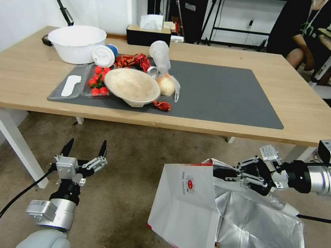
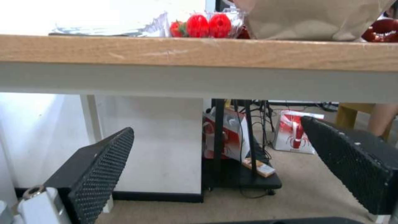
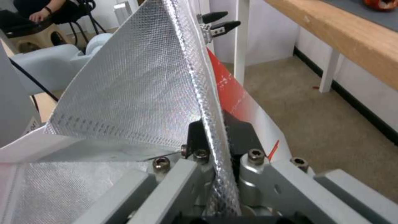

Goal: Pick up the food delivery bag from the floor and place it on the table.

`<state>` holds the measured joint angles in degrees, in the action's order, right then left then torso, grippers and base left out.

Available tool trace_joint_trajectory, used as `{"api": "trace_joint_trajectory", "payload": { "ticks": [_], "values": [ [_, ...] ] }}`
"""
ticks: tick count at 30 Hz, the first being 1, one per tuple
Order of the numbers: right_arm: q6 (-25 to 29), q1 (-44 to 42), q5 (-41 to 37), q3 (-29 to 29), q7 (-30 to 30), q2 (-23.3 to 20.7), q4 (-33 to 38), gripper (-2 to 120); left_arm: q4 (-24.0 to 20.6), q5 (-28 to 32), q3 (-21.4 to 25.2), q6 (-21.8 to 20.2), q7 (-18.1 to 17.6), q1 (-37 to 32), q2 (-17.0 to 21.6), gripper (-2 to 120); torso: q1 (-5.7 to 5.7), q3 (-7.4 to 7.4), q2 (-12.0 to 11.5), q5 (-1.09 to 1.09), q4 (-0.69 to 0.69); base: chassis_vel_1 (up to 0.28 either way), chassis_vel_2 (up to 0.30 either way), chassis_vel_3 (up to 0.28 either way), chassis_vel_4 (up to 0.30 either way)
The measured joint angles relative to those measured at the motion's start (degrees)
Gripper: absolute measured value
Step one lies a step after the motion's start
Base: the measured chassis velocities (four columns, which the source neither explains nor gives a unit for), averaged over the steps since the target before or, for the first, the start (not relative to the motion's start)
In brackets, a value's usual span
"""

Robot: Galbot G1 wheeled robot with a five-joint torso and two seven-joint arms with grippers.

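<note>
The food delivery bag (image 1: 187, 207) is white with a round red logo, a red bottom edge and a silver foil lining. It hangs open above the carpet at the right, in front of the table (image 1: 295, 112). My right gripper (image 1: 227, 174) is shut on the bag's upper rim. In the right wrist view the foil-lined edge of the bag (image 3: 136, 93) runs between the closed jaws of the right gripper (image 3: 219, 133). My left gripper (image 1: 85, 150) is open and holds nothing, low at the left, below the table's front edge (image 2: 199, 53), as the left wrist view of the left gripper (image 2: 217, 126) also shows.
On the table's dark grey mat (image 1: 225, 95) lie a beige bowl (image 1: 132, 85), tomatoes (image 1: 97, 81) and a clear plastic bag (image 1: 166, 82). A white basin (image 1: 77, 42) stands at the back left. A white table leg (image 1: 15, 137) stands left of my left arm.
</note>
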<state>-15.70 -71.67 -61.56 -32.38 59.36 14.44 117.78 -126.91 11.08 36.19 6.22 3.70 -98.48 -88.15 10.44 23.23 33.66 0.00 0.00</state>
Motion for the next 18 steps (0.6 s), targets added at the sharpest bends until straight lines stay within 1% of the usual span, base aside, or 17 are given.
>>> {"api": "trace_joint_trajectory", "payload": {
  "ticks": [5,6,8,10,15,17,18],
  "values": [
    [0.0,0.0,0.0,-0.1,0.0,0.0,0.0,0,0.0,0.0,0.0,0.0,0.0,0.0,-0.1,100,0.64,0.9,1.5,0.0,0.0,0.0,0.0,0.0,0.0],
    [0.0,0.0,0.0,-0.1,0.0,0.0,0.0,0,0.0,0.0,0.0,0.0,0.0,0.0,-0.1,100,0.64,0.9,1.5,0.0,0.0,0.0,0.0,0.0,0.0],
    [0.0,0.0,0.0,-0.1,0.0,0.0,-0.1,0,0.0,0.0,0.0,0.0,0.0,0.1,-0.1,100,1.01,1.51,2.5,0.0,0.0,0.0,0.0,0.0,0.0],
    [0.0,0.1,0.0,-0.1,0.0,0.0,-0.1,0,0.0,0.0,0.0,0.0,-0.1,0.1,-0.1,100,1.1,1.65,2.8,0.0,0.0,0.0,0.0,0.0,0.0],
    [0.0,0.2,-0.1,-0.1,0.0,-0.1,-0.1,0,0.0,0.2,0.0,0.0,-0.1,0.2,0.0,100,1.74,2.48,4.2,0.0,0.01,0.0,0.0,0.0,0.0],
    [0.0,0.2,-0.1,-0.1,0.0,-0.1,-0.1,0,0.0,0.2,0.0,-0.1,-0.1,0.2,0.0,100,1.81,2.59,4.4,0.0,0.0,0.0,0.0,0.0,0.0],
    [0.0,0.2,-0.1,-0.1,0.0,-0.1,-0.2,0,0.0,0.2,0.0,-0.1,-0.1,0.2,0.0,100,1.97,2.89,4.9,0.0,0.0,0.0,0.0,0.0,0.0]
  ]
}}
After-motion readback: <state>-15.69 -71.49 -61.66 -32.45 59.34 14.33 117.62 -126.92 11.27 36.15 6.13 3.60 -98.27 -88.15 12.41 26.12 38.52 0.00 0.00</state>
